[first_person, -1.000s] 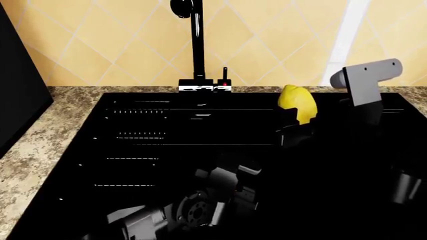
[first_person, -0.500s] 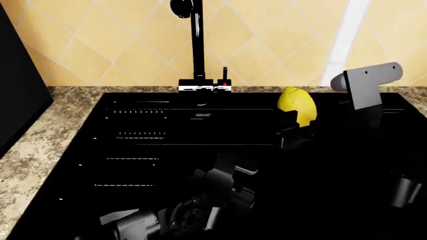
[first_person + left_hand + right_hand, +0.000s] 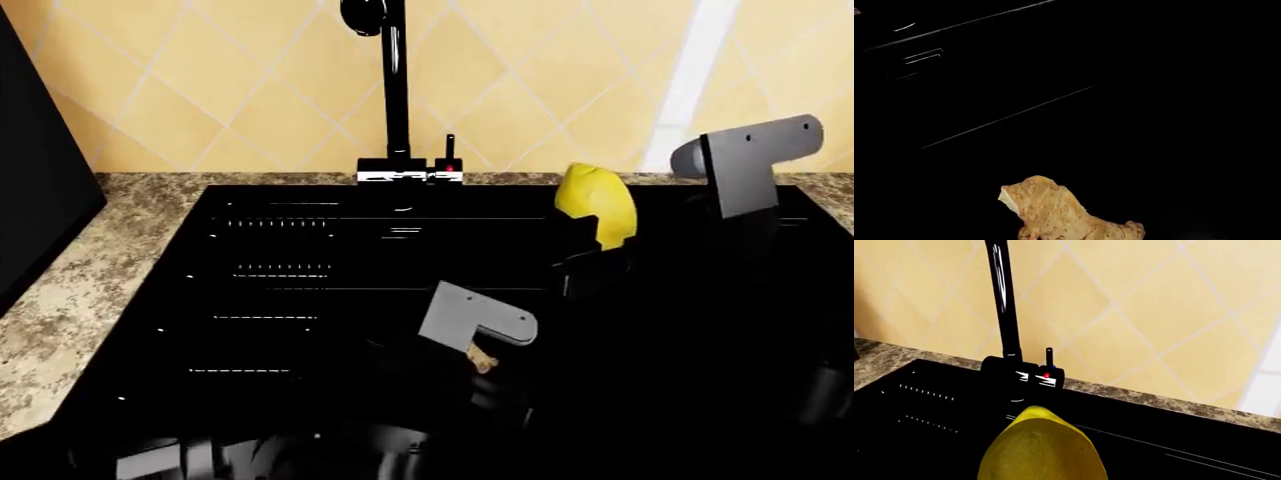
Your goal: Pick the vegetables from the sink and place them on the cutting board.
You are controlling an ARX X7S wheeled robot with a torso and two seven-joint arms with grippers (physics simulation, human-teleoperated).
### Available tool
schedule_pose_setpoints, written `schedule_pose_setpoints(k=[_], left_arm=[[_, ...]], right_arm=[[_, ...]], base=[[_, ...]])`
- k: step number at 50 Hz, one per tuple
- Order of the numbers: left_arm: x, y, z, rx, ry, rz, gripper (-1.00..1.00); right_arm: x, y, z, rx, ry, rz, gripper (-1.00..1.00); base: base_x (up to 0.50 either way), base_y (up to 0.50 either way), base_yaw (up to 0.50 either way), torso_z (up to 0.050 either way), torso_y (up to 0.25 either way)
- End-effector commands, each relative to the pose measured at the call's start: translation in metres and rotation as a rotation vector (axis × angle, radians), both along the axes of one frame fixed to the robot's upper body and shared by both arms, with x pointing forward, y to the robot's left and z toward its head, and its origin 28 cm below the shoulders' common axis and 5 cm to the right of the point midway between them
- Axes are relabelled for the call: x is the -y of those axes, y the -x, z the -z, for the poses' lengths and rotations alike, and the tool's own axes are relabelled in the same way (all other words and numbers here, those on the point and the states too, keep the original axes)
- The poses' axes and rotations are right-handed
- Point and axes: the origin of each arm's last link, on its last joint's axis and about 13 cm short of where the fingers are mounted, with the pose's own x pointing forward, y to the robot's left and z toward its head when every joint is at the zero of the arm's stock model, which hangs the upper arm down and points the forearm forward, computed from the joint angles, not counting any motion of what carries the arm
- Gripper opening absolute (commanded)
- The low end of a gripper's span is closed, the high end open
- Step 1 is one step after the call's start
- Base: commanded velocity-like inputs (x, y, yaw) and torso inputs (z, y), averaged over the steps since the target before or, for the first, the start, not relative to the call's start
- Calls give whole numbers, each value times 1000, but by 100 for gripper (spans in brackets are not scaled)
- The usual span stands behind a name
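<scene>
The yellow lemon-shaped vegetable (image 3: 597, 203) is held in my right gripper (image 3: 591, 245), above the back right of the black sink (image 3: 267, 330). In the right wrist view it (image 3: 1043, 450) fills the space between the jaws. The pale-beige ginger root (image 3: 1057, 212) sits between my left gripper's jaws, whose black fingers do not show against the black basin. In the head view a bit of the ginger (image 3: 481, 360) shows under the left wrist's grey bracket (image 3: 477, 318), over the middle of the sink. The cutting board is out of view.
The tall black faucet (image 3: 394, 90) stands at the sink's back edge, also in the right wrist view (image 3: 1006, 315). Speckled granite counter (image 3: 80, 290) surrounds the sink. A black appliance front (image 3: 34, 180) stands at the left. A yellow tiled wall (image 3: 534, 70) is behind.
My left wrist has risen and moved toward the sink's middle, and the ginger now shows under its grey bracket. My right arm with the lemon has lifted slightly.
</scene>
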Motion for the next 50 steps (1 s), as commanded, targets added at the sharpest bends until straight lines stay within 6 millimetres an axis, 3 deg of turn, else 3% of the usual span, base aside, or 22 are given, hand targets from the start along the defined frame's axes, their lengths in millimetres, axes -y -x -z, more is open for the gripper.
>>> schedule_pose_setpoints(k=[1, 29, 44, 50], left_arm=[[-15, 10, -32, 81, 77, 5, -100], [-58, 12, -72, 341, 249, -52, -100], [-101, 27, -86, 630, 379, -84, -100], [-115, 38, -79, 673, 437, -129, -100]], right_arm=[[1, 8, -12, 79, -17, 7, -100], [6, 16, -20, 163, -101, 89, -100], [-17, 56, -21, 347, -99, 46, -100], [-27, 72, -17, 402, -69, 36, -100]], base=[[0, 0, 0, 0, 0], [0, 0, 0, 0, 0], [0, 0, 0, 0, 0], [0, 0, 0, 0, 156]])
